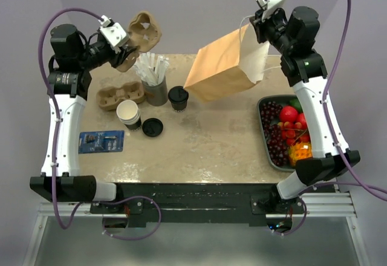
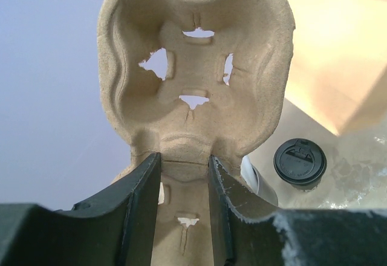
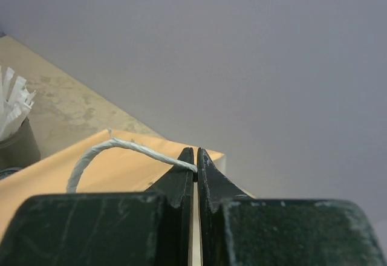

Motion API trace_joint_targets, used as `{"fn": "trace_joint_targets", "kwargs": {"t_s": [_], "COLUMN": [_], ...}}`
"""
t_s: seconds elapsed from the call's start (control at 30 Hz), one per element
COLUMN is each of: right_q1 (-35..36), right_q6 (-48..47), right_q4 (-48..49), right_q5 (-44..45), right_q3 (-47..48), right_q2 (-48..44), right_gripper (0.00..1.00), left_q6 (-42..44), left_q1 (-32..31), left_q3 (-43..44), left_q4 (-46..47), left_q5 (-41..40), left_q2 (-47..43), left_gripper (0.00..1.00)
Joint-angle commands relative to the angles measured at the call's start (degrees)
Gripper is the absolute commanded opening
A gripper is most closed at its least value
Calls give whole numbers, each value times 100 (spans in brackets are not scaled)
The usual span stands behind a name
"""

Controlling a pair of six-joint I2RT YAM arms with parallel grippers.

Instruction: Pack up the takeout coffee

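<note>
The takeout coffee [image 1: 178,98], a dark cup with a black lid, stands upright on the table just left of the brown paper bag [image 1: 227,66]; its lid [image 2: 300,162] shows in the left wrist view too. My right gripper [image 1: 255,27] is raised at the back right, shut on the bag's white twine handle [image 3: 121,147], and the bag hangs tilted from it. High at the back left, my left gripper [image 2: 184,163] is shut on the middle of a moulded cardboard cup carrier [image 2: 193,84].
A second cup carrier [image 1: 121,95] lies on the table beside a dark holder of white straws [image 1: 155,84]. In front of these are a stack of lidless cups [image 1: 129,113], a loose black lid [image 1: 152,127] and a blue packet [image 1: 101,141]. A fruit tray [image 1: 263,101] sits at the right.
</note>
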Motion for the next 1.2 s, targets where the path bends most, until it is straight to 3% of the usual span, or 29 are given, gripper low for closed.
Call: {"fn": "trace_joint_targets", "kwargs": {"t_s": [0.0, 0.13, 0.47, 0.67, 0.93, 1.03, 1.07, 1.17], "right_q1": [45, 150, 906, 1109, 1109, 1109, 1109, 1100], "right_q6": [258, 522, 549, 645, 1823, 1719, 1501, 851], "right_q4": [-406, -941, -1768, -2270, -2086, -2138, -2217, -2577], "right_q5": [282, -15, -974, -1273, -1080, -1246, -1343, -1765], "right_q3": [-109, -258, -1892, -1796, -1761, -1753, -1561, -1060], "right_q2": [-368, -632, -1678, -1547, -1046, -853, -678, -309], "right_gripper": [0, 0, 0, 0, 0, 13, 23, 39], "left_q6": [-62, 61, 97, 105, 132, 132, 132, 158], "left_q1": [-55, -327, -829, -864, -873, -873, -882, -873], "left_q3": [-103, -226, -445, -437, -489, -507, -507, -498], "left_q4": [362, 310, 423, 397, 388, 380, 380, 362], "left_q5": [120, -37, -512, -679, -802, -829, -838, -899], "left_q2": [-334, -502, -660, -660, -643, -616, -599, -537], "left_gripper": [0, 0, 0, 0, 0, 0, 0, 0]}}
